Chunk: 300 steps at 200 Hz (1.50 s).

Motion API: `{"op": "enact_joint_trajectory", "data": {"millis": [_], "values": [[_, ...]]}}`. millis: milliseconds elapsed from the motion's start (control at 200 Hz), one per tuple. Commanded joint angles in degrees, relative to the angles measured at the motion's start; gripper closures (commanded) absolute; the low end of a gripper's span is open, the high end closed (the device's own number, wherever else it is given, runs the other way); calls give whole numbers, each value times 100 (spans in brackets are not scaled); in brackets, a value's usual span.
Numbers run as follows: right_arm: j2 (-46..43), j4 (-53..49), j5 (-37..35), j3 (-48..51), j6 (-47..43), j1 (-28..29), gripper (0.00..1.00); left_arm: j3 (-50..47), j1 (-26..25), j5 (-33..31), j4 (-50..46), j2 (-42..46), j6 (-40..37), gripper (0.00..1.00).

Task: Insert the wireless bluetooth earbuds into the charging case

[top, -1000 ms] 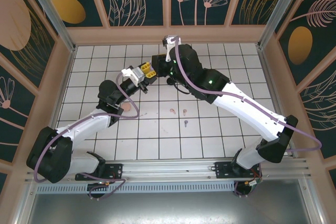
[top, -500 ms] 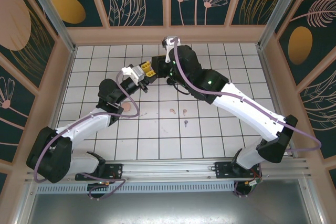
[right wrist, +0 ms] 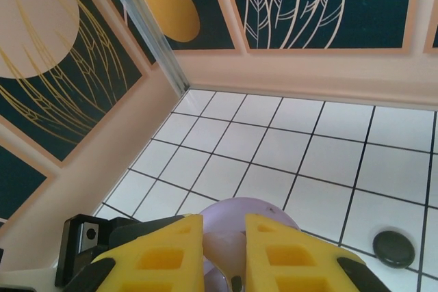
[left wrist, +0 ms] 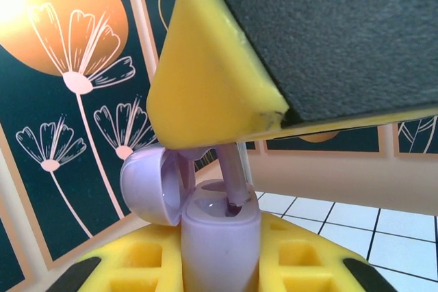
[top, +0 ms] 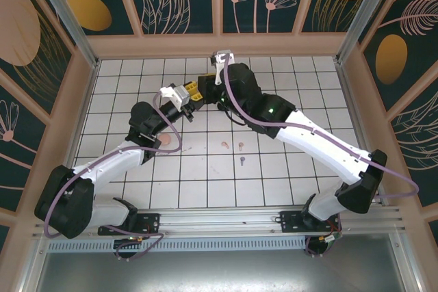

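Note:
My left gripper (left wrist: 219, 264) is shut on a lilac charging case (left wrist: 220, 237), held upright with its lid (left wrist: 147, 186) swung open to the left. My right gripper (right wrist: 224, 241) is shut on a lilac earbud (right wrist: 226, 249). The earbud's stem (left wrist: 233, 172) points down, and its tip sits in the mouth of one slot of the case. In the top view the two grippers meet above the far middle of the floor, left (top: 186, 95) against right (top: 202, 85). Two pale pink earbuds (top: 224, 145) and one lilac earbud (top: 243, 160) lie on the tiles nearer the bases.
A small pink round object (top: 166, 140) lies under the left arm. A small dark round object (right wrist: 393, 248) lies on the tiles beside the right gripper. Patterned walls (top: 219, 5) close the white tiled floor on three sides.
Both grippers, still joined at the case, have hardly moved. The earbuds on the floor have not moved.

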<state>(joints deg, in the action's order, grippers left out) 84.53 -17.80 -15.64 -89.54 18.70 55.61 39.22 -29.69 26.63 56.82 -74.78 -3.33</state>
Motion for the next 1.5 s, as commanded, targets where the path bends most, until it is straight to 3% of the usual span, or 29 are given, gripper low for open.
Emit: {"op": "enact_joint_trajectory", "data": {"millis": [0,470,696,806,1056,1246,1496], "values": [[-190,112,150,349,-443,99,82,279,-52,146,382,135,48,100],[-51,55,522,340,-620,125,81,324,-80,148,341,122,58,100],[-12,-229,174,-268,-147,103,40,239,-87,50,414,39,222,100],[-218,-222,51,-450,209,83,32,84,-89,-72,698,-44,347,100],[-1193,-625,-346,7,1382,-147,31,-158,-89,-219,983,-39,388,100],[-1867,-1326,-495,1127,2434,-464,31,-239,-87,-290,840,140,274,100],[-1716,-2092,-39,2557,3850,-630,35,-249,-89,-187,806,216,407,100]]}}
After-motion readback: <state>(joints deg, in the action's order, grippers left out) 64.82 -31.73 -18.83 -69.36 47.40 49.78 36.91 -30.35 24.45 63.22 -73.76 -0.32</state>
